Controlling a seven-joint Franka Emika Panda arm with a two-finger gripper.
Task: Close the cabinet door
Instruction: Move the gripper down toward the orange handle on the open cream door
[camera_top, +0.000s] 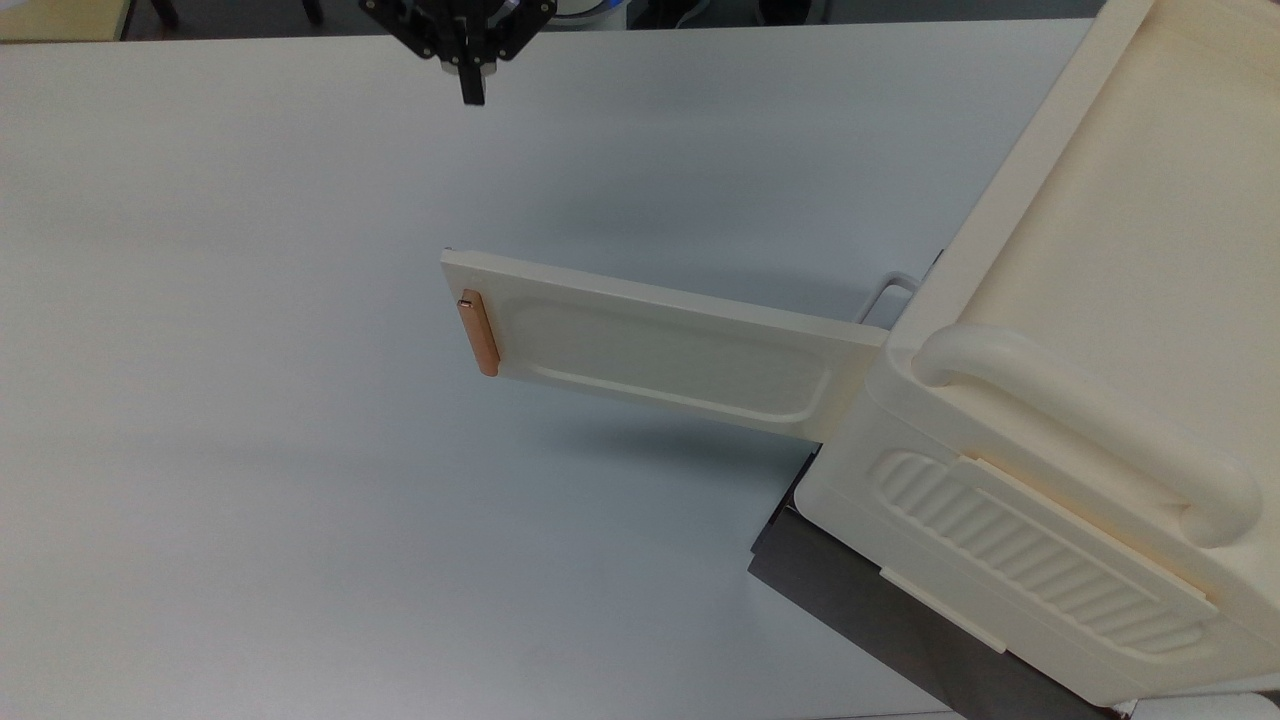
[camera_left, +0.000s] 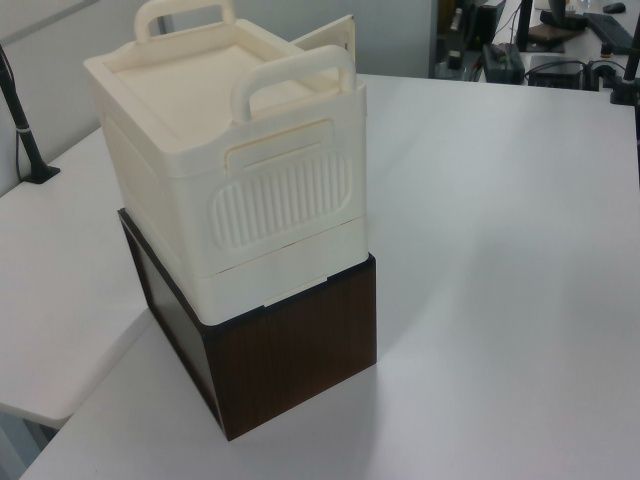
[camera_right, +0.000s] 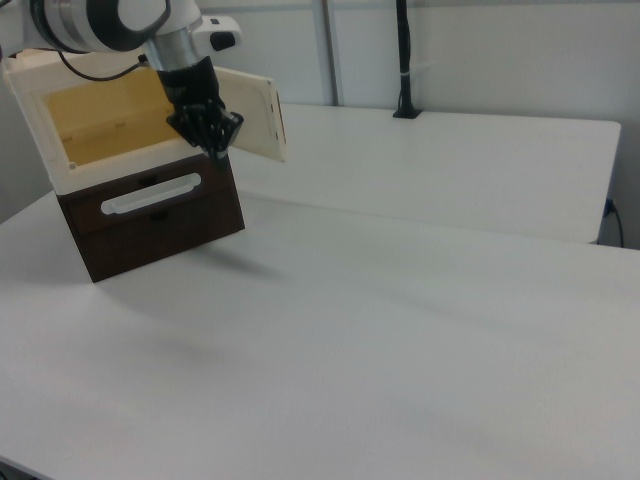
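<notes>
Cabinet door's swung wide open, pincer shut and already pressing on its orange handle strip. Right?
Not pressing. In the top view the pincer is shut but hangs well clear of the cabinet door, far from its handle strip. The door is wide open.

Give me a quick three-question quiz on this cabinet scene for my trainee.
1. True or false: the cabinet door is fully shut.
2. The arm's jaws are: A) spread wide, B) shut together with nothing between them, C) clamped on the orange handle strip.
3. What does the cabinet stand on?

Key: 1 false, it stands swung out over the table. 2 B. 3 a dark brown box.
</notes>
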